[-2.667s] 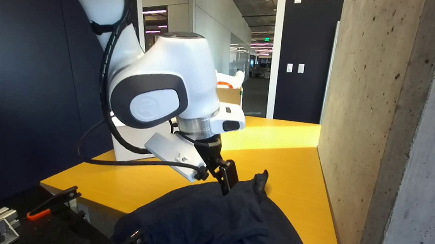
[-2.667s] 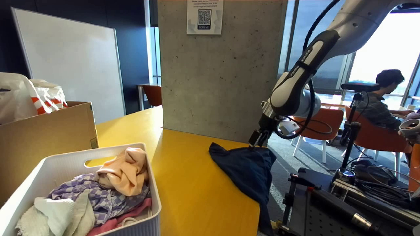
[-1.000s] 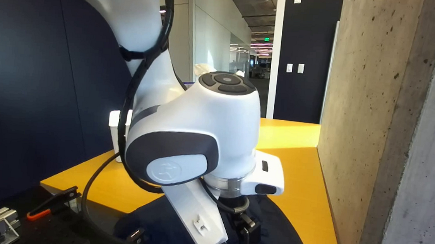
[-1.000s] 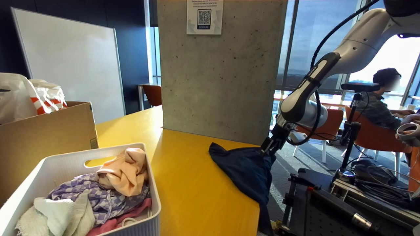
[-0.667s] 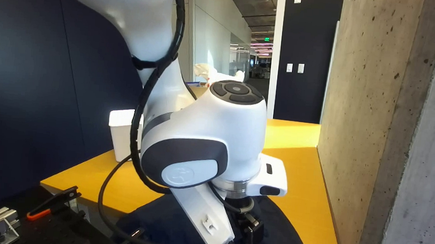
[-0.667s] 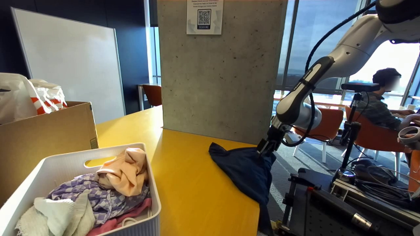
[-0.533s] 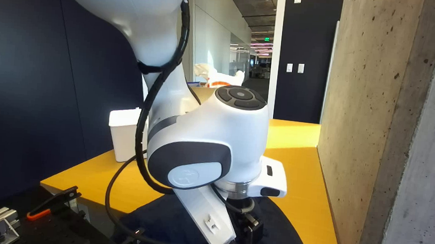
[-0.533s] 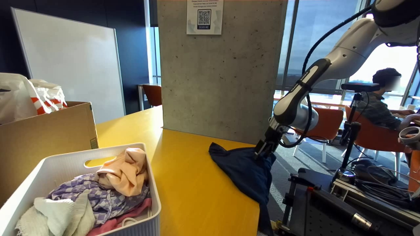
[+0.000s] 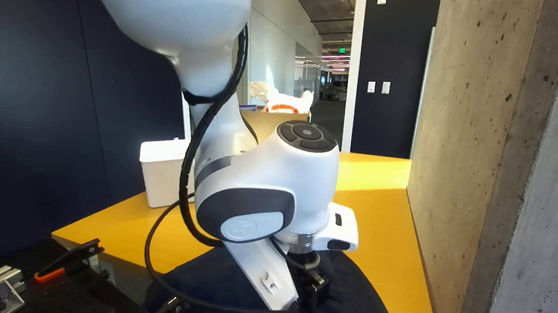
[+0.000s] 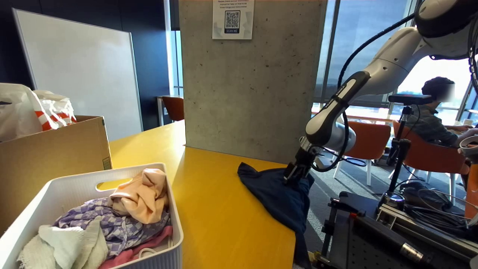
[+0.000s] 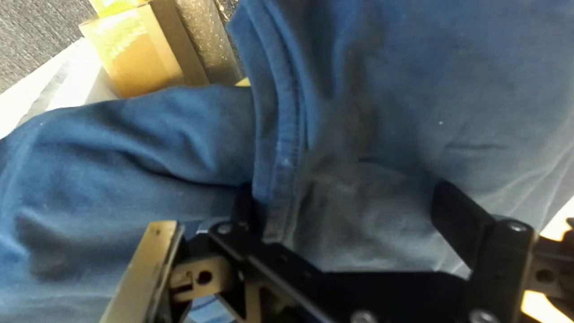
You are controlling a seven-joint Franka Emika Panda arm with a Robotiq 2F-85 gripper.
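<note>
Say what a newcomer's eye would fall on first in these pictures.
Probably the bulky white arm, filling the middle of an exterior view, with its gripper open over the dark blue cloth that hangs past the edge of the bright yellow table. Next, likely the white basket at the picture's lower left, where a peach cloth lies over a purple checked one.

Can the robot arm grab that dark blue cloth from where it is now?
Probably yes. The gripper is right at the dark blue cloth, its jaws stand wide apart with cloth showing between them, and I see nothing else in the way. I can't tell if it's touching.
</note>
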